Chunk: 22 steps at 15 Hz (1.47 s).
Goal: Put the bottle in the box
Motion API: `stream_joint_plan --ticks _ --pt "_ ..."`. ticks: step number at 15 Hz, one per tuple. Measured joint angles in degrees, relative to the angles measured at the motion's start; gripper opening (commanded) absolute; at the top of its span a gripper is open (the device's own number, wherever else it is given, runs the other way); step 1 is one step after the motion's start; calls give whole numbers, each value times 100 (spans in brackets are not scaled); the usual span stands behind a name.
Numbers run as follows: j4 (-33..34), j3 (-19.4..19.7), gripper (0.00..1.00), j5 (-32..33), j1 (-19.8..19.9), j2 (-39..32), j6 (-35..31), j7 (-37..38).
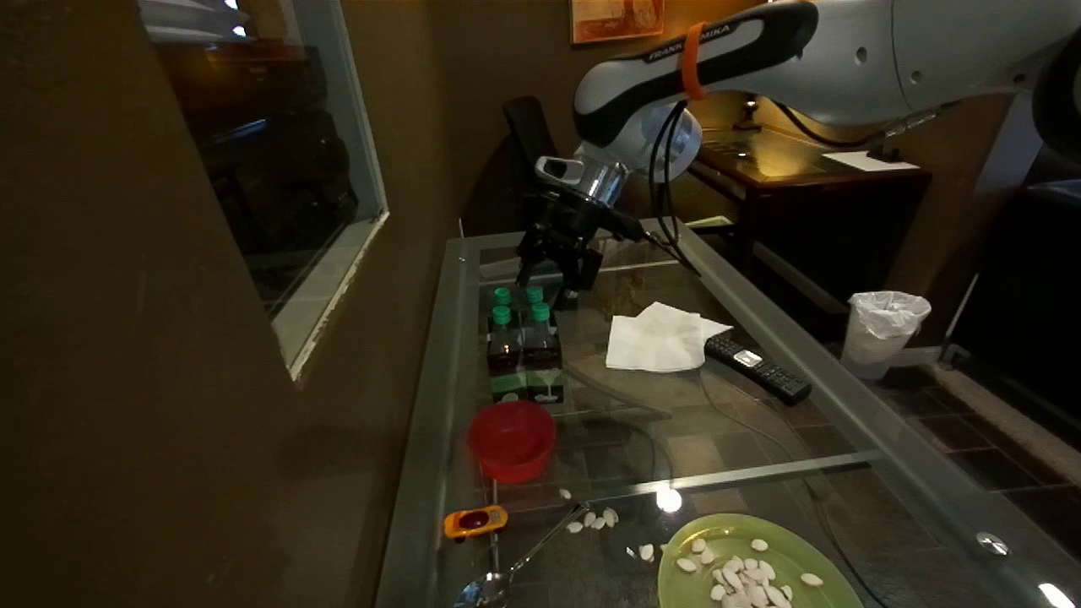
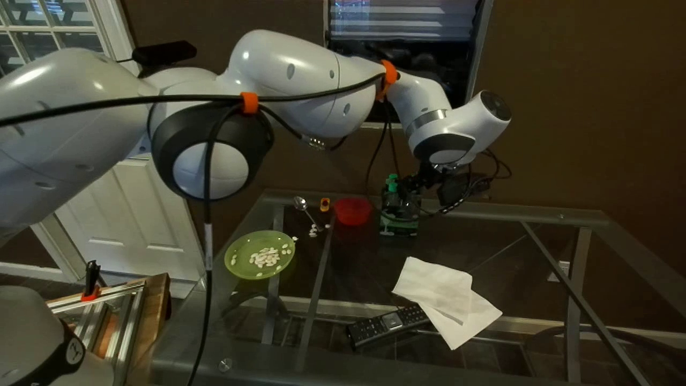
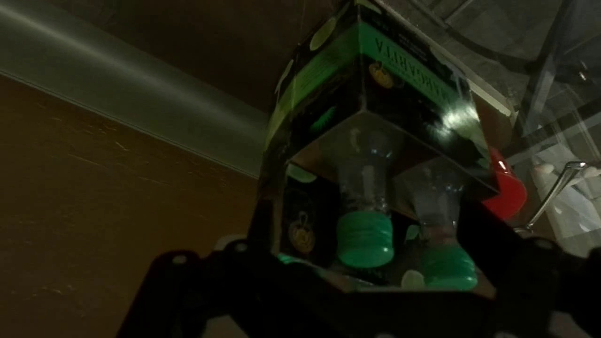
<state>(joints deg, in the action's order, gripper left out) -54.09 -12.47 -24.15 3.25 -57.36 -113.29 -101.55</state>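
The box (image 1: 545,384) is a dark carton with a green band, standing on the glass table; it also shows in an exterior view (image 2: 397,227) and in the wrist view (image 3: 404,65). Several clear bottles (image 1: 540,336) with green caps stand in it; caps also show in an exterior view (image 2: 393,187) and in the wrist view (image 3: 365,239). No bottle shows outside the box, and I cannot tell which is the task's bottle. My gripper (image 1: 553,277) is open at the box's far end, tilted; in the wrist view its fingers (image 3: 368,213) are wide apart, with two caps between them.
A red cup (image 1: 512,441) stands close to the box. A toy car (image 1: 475,523), a spoon (image 1: 540,545) and a green plate (image 1: 688,583) with white pieces lie beyond it. White paper (image 1: 659,342) and a remote (image 1: 760,368) lie on the table. A wall runs along one side.
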Motion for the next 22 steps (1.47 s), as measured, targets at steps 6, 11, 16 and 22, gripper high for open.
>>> stream_joint_plan --ticks 6,11,16,22 --pt "-37 363 100 965 -187 541 -65 855" --pt "-653 930 100 1581 -408 1320 -181 1986" --pt "-1730 1024 100 2204 -656 2175 -771 3764" --pt "-3247 1301 100 2539 -1394 3039 -1342 6275"
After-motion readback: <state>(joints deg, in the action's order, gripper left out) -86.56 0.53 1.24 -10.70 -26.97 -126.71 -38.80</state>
